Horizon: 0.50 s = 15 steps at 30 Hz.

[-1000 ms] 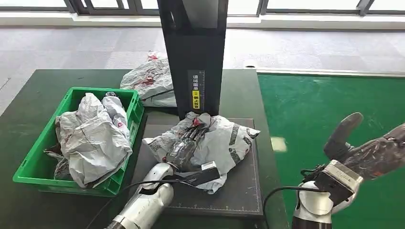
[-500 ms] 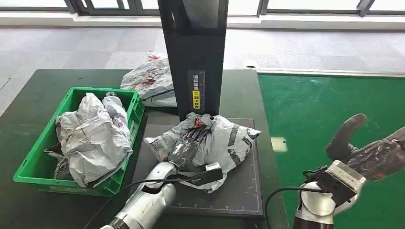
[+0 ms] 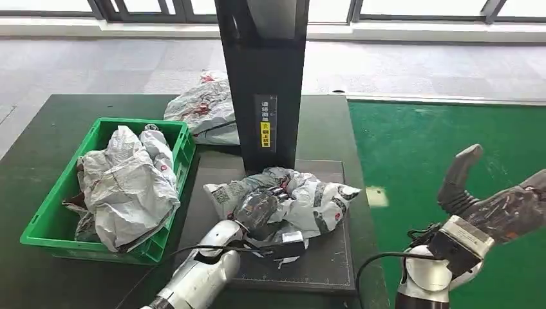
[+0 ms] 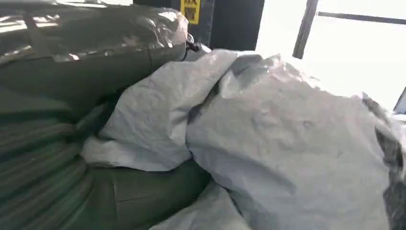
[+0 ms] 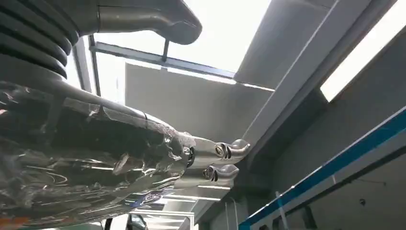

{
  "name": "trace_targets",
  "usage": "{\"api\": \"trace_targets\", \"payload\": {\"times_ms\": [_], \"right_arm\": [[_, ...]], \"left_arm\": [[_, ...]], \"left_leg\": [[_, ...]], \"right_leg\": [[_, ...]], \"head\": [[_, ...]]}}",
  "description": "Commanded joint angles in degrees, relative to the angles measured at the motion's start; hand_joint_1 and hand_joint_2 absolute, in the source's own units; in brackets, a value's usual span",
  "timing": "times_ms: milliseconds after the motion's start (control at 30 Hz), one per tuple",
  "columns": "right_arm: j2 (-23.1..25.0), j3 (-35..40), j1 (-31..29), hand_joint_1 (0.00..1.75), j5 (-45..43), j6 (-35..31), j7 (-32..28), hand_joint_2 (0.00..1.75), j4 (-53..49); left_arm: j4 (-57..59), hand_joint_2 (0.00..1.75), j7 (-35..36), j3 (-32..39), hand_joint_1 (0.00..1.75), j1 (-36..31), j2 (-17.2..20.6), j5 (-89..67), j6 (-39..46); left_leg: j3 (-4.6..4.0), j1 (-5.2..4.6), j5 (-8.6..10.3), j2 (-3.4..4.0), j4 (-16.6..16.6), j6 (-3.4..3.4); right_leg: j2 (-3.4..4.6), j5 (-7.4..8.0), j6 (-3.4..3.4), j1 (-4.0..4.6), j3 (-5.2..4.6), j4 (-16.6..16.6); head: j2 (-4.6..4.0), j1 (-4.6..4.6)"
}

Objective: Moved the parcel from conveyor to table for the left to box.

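A black upright post [image 3: 261,77] with a yellow label [image 3: 264,135] stands on a dark mat [image 3: 322,257]. Beyond the post lies a crumpled grey bag [image 3: 205,109]. Grey carpet [image 3: 129,64] stretches toward the bright windows [image 3: 418,8].

Silver arms trail black cables; each dark hand [image 3: 257,209] is wrapped in glossy clear film

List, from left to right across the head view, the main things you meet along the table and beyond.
green crate → left hand on the grey parcel → green conveyor → right hand
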Motion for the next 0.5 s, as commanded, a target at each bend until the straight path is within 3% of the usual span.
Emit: {"api": "trace_targets", "payload": {"times_ms": [33,100,167,267,500], "right_arm": [[2.06,-2.99,2.52,0.0,0.26,0.13,-0.09,1.75,3.52],[2.06,-3.07,2.52,0.0,0.21,0.13,-0.09,1.75,3.97],[2.06,-3.27,2.38,0.0,0.06,0.13,-0.09,1.75,4.5],[2.06,-3.38,2.37,0.0,0.08,0.13,-0.09,1.75,4.5],[2.06,-3.62,3.04,0.0,-0.16,0.13,-0.09,1.75,5.03]], "left_arm": [[-17.52,1.75,-2.95,7.42,1.75,4.25,1.2,3.88,12.36],[-25.78,1.75,-6.68,9.05,1.75,6.63,0.56,9.17,18.84],[-35.74,1.75,-9.79,13.04,1.75,9.84,-0.46,10.34,18.84],[-37.29,1.75,-10.01,13.28,1.75,10.53,-0.46,10.81,18.84],[-50.04,1.75,-13.77,23.02,1.75,11.65,-0.46,21.25,18.84]], "left_leg": [[0.03,0.05,-0.01,0.13,-0.15,0.0],[-0.15,0.06,-0.02,0.08,-0.05,0.0],[-0.22,0.07,-0.04,0.11,-0.05,0.0],[-0.25,0.07,-0.05,0.18,-0.09,0.0],[-0.26,0.07,-0.06,0.22,-0.14,0.01]], "right_leg": [[0.0,0.03,-0.03,0.06,0.0,-0.16],[-0.02,0.01,-0.03,0.07,-0.17,-0.08],[0.0,0.0,-0.03,0.08,-0.26,-0.08],[0.03,0.0,-0.03,0.09,-0.31,-0.11],[0.05,0.01,-0.02,0.11,-0.28,-0.16]], "head": [[0.0,0.0],[0.0,0.0],[0.0,0.0],[0.0,0.0],[0.0,0.0]]}}
